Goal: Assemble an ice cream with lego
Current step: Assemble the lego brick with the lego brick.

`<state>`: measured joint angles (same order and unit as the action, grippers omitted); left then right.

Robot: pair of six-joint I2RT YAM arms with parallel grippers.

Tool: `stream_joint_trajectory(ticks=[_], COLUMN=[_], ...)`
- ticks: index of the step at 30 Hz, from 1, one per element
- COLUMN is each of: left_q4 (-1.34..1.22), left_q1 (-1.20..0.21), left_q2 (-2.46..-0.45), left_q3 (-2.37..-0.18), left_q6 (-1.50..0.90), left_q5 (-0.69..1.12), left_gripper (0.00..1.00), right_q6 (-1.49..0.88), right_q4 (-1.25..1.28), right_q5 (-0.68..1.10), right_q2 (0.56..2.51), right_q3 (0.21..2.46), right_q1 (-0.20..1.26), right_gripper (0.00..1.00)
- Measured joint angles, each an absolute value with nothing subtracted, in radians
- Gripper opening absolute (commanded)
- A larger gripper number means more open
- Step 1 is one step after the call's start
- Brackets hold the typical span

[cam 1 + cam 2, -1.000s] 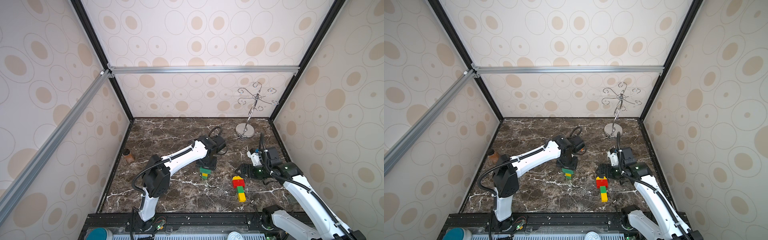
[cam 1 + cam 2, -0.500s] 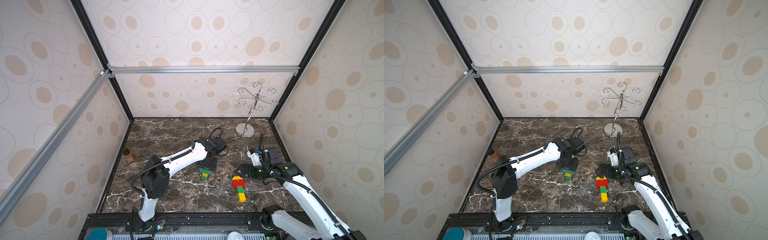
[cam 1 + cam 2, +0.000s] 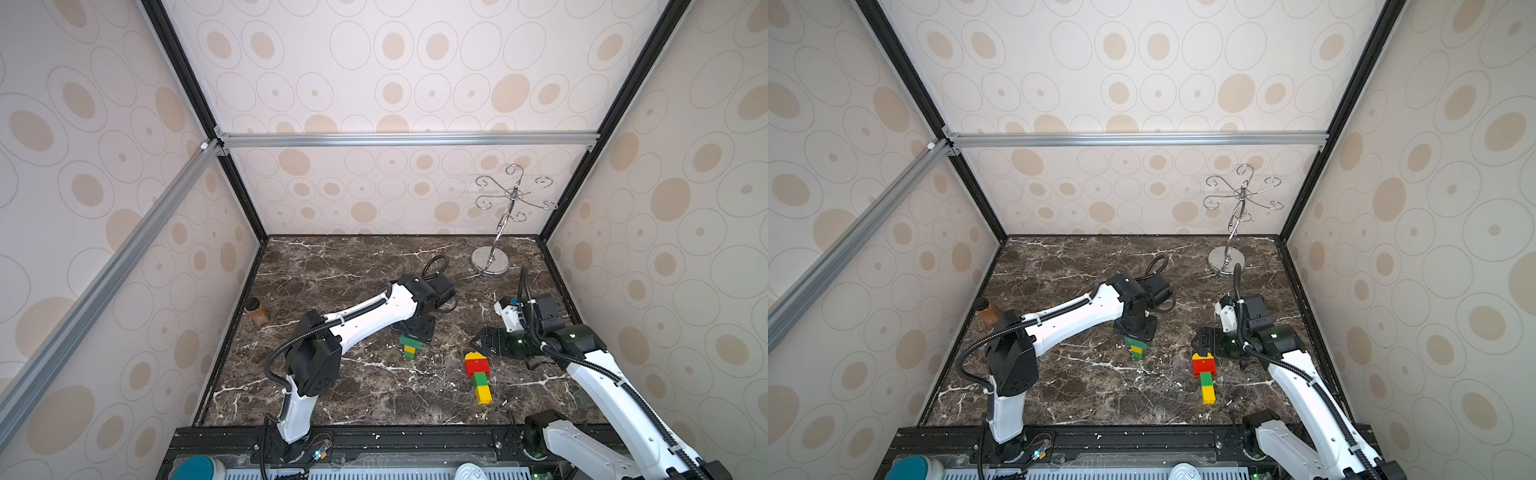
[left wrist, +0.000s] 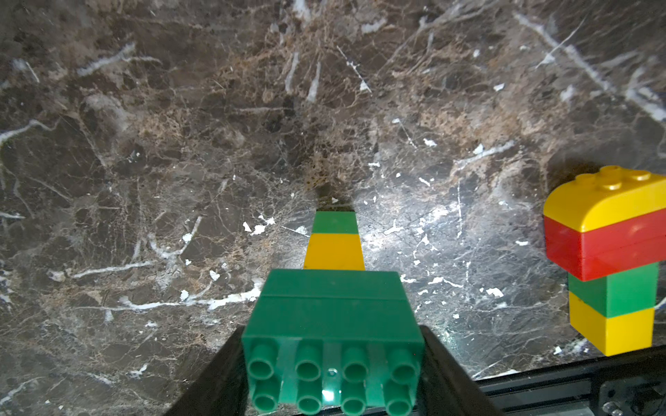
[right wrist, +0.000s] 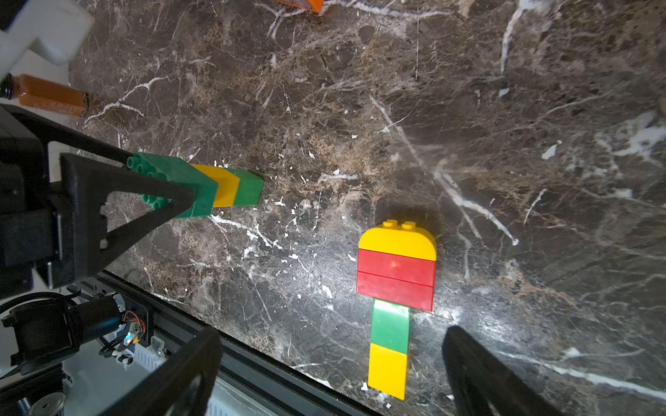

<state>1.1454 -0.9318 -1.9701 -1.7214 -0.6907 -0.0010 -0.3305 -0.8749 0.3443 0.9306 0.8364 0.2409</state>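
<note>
My left gripper (image 4: pixel 331 333) points straight down and is shut on a wide green lego brick (image 4: pixel 331 342). That brick tops an upright green, yellow and green stack (image 3: pixel 409 345) (image 3: pixel 1136 348) (image 5: pixel 216 185). I cannot tell whether the stack's lower end touches the marble. A lego ice cream (image 3: pixel 478 374) (image 3: pixel 1204 374) (image 5: pixel 396 277) (image 4: pixel 609 259) lies flat to the right: yellow dome, red bricks, green and yellow stem. My right gripper (image 5: pixel 331 338) (image 3: pixel 482 340) hangs open just behind the dome, holding nothing.
A brown jar (image 3: pixel 257 311) (image 5: pixel 50 95) stands by the left wall. A chrome hook stand (image 3: pixel 490 262) is at the back right. An orange piece (image 5: pixel 299 3) shows at the edge of the right wrist view. The black front rail (image 3: pixel 395 436) borders the marble.
</note>
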Motion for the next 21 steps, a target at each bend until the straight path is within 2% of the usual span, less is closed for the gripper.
stream_joint_trajectory(ticks=[4, 15, 21], left_q4=[1.074, 1.055, 1.053], left_q1=[-0.93, -0.922, -0.913], left_q2=[-1.932, -1.929, -1.93], left_q3=[-1.648, -1.634, -1.647], left_q6=[-0.708, -0.746, -0.784], left_q5=[0.001, 0.023, 0.039], left_gripper=[0.36, 0.35, 0.41], right_q6=[-0.331, -0.331, -0.331], right_q4=[-0.875, -0.875, -0.875], right_q5=[0.344, 0.341, 0.341], right_q2=[0.931, 0.931, 0.931], right_q3=[0.836, 0.836, 0.836], right_q1=[0.241, 0.241, 0.241], right_gripper=[0.98, 0.99, 0.98])
